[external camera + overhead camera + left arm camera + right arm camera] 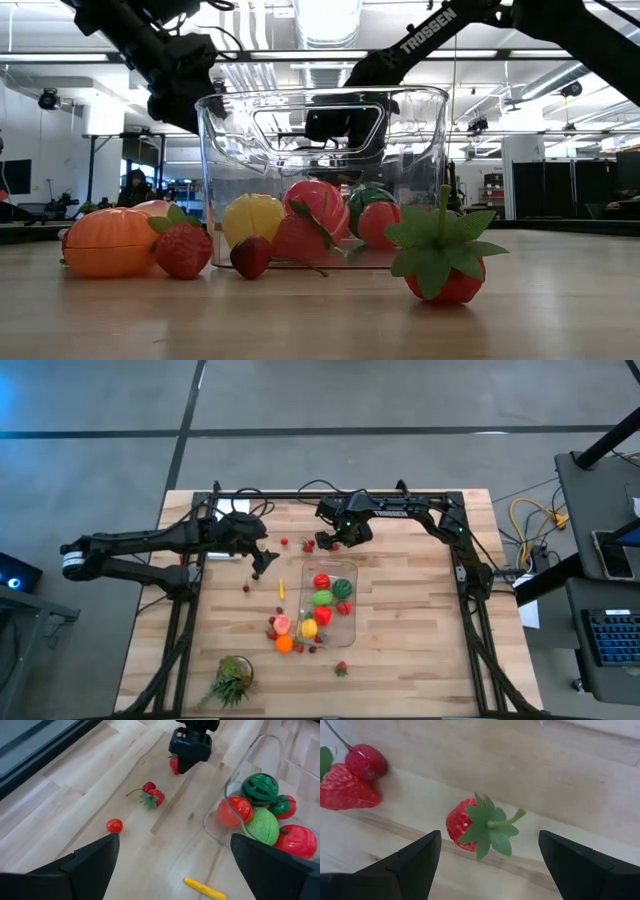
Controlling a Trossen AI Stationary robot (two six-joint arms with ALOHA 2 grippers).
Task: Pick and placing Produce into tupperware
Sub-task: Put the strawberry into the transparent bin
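Now you're on approach: right gripper (pixel 485 870), fingers apart, hovers over a strawberry (pixel 470 827) at 12 o'clock of the tub (pixel 330 600). Next: drop, pinch. Left gripper (pixel 262 563) fingers apart too.

arms: dark, jointed | marking: white "TROSSEN" lettering | left arm: white band

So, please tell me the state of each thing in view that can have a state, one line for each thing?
left gripper: open, empty, above the table left of the tupperware.
right gripper: open, around nothing, hovering over a strawberry.
strawberry: lying on the table, not gripped.
tupperware: upright, no lid, partly filled with produce.
yellow piece: lying on the table outside the tupperware.
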